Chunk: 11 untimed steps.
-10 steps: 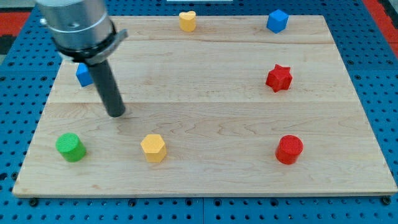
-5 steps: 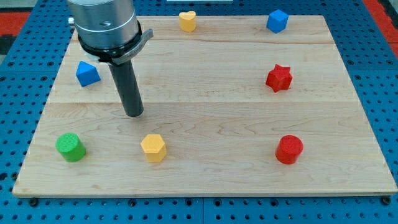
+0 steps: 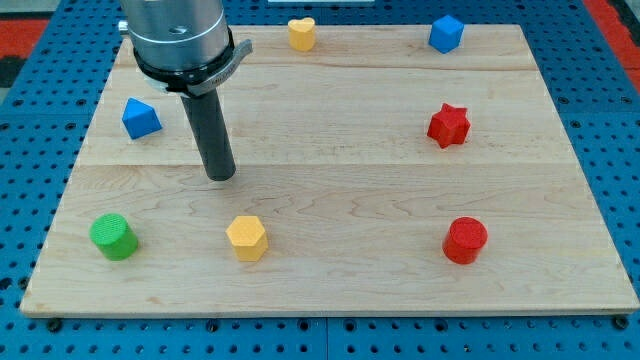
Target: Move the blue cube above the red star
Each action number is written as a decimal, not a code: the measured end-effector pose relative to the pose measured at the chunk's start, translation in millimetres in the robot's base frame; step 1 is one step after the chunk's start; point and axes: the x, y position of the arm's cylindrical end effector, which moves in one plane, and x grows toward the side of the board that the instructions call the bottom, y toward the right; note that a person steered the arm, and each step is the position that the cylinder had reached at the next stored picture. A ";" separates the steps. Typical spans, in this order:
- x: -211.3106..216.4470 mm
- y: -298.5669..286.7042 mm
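Observation:
The blue cube (image 3: 445, 33) sits near the top right corner of the wooden board (image 3: 330, 270). The red star (image 3: 448, 125) lies below it on the right side, a clear gap between them. My tip (image 3: 221, 176) rests on the board left of centre, far to the left of both. A second blue block (image 3: 140, 118), of a pointed shape, lies to the upper left of my tip.
A yellow heart (image 3: 301, 33) sits at the top centre. A yellow hexagon (image 3: 246, 238) lies just below my tip. A green cylinder (image 3: 113, 237) is at the bottom left and a red cylinder (image 3: 465, 240) at the bottom right.
My tip has slid to the right and slightly up, uncovering the pointed blue block at the left. No block has moved.

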 end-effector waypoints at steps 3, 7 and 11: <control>0.0 2.0; 0.0 16.5; -45.3 106.0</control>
